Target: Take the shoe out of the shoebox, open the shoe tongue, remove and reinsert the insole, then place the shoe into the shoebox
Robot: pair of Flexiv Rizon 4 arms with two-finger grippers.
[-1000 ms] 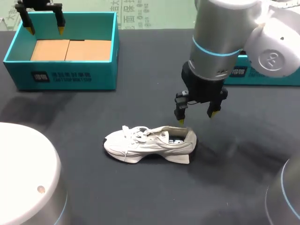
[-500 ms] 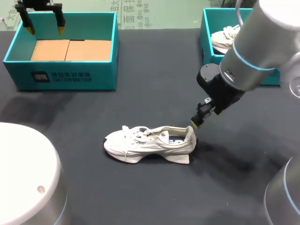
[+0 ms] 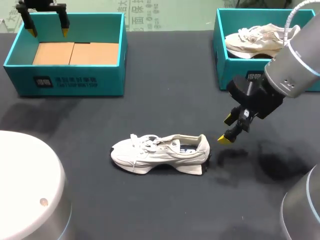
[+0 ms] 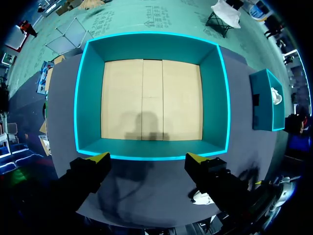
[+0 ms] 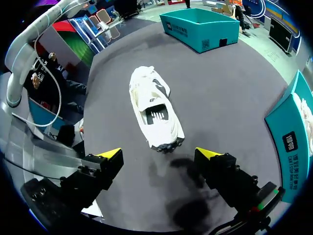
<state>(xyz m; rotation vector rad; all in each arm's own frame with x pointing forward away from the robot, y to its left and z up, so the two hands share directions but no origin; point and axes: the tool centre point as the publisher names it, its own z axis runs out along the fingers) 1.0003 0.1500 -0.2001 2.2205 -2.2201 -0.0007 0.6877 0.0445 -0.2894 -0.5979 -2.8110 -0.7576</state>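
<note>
Your right end effector (image 3: 226, 130) stood at shoe (image 3: 160, 152) heel second ago. It then swung off to right and ended just beside heel, fingers spread, holding nothing. Shoe stayed put on table (image 3: 165, 90), upright on sole, well apart from shoebox (image 3: 70, 82). Your left end effector (image 3: 47, 31) hung open over that empty shoebox, unmoved. Judgement: heel was not yet grasped; tongue and insole steps looked pending.

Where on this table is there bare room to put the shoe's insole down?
Bare table lies between the two shoeboxes, and in front of the white shoe toward the near edge. The left shoebox is empty, under the left gripper. Crowded: by the shoe's heel, where the right gripper hangs; the right shoebox holds a second shoe.
</note>
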